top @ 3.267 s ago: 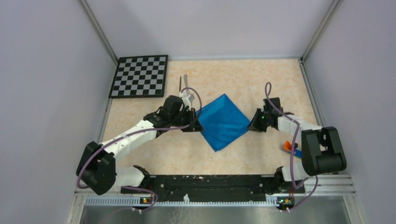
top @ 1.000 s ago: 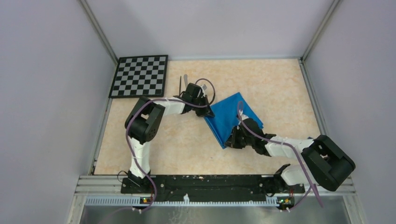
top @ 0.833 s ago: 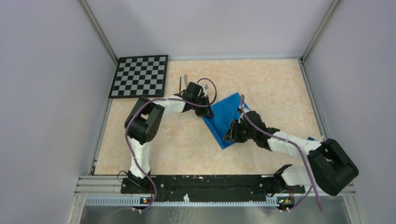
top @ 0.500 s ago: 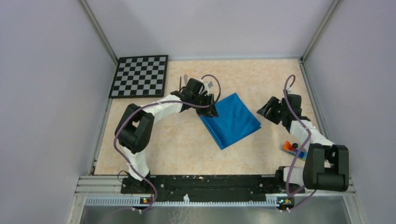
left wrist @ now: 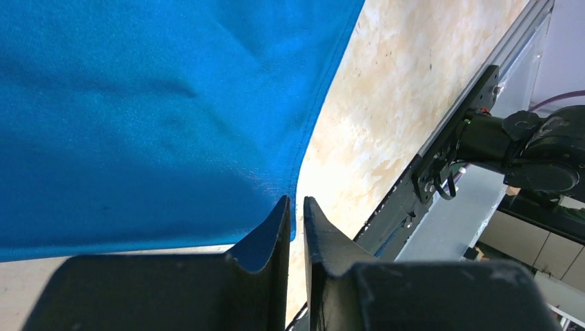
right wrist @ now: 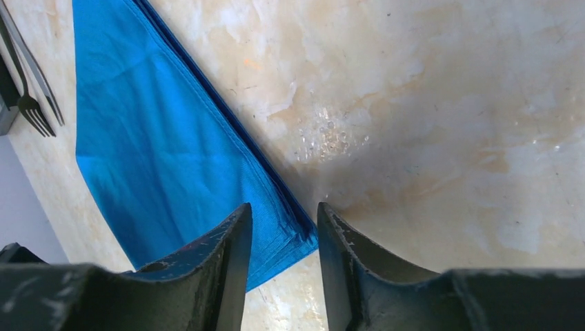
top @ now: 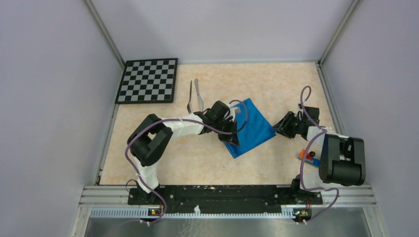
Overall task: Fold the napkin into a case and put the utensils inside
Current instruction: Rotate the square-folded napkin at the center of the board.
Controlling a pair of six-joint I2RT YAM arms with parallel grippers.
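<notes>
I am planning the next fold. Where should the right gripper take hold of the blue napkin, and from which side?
Grip the napkin at its right-hand corner, where the stacked layers meet in one thin point. Come low from the right: the open right gripper faces that corner, one jaw on each side.

1. Soft, even overhead light is filling the top view, leaving only faint shadows on the table [top: 276, 84].
2. In the right wrist view, a pale glare is glinting off the table's surface.
3. In the left wrist view, the near fingers [left wrist: 331, 241] are showing as dark, slightly blurred shapes.
4. There the napkin [left wrist: 138, 103] is looking sharp and vividly lit, with the far background going soft.
</notes>
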